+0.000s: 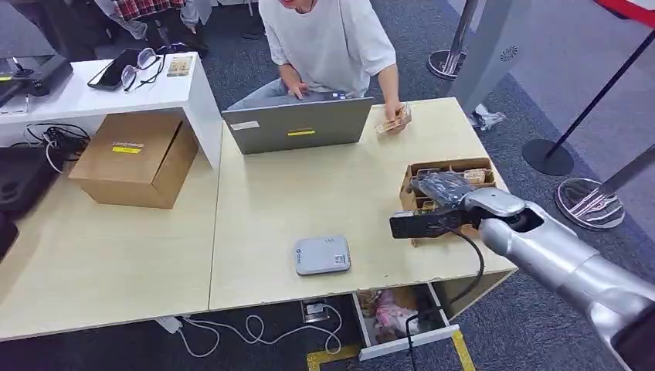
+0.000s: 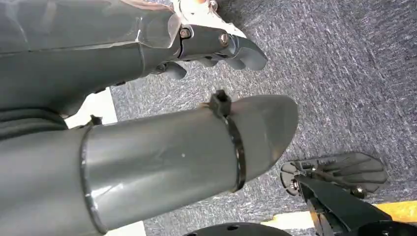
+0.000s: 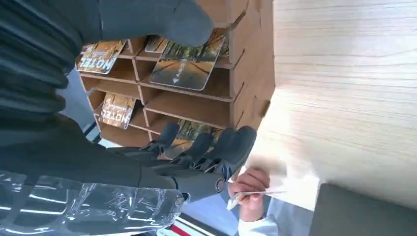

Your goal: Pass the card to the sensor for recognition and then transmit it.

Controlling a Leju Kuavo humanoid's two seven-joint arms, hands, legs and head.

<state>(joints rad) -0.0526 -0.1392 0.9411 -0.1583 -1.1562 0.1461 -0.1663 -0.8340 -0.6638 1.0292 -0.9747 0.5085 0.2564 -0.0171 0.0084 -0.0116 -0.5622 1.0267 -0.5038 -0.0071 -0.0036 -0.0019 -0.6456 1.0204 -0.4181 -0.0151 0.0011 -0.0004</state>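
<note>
Right hand (image 1: 432,205) hovers over the card box (image 1: 409,185) at the tabletop's (image 1: 309,201) right edge, fingers (image 3: 216,152) spread, nothing in it. Cards (image 3: 184,69) sit in the slots below. I'd drop straight onto one card, pinch its edge cleanly, then carry it left to the sensor (image 1: 322,255).

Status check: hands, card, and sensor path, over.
Right hand open over card box, holding nothing. Left hand hanging, open. Cards slotted. Sensor unobstructed.
</note>
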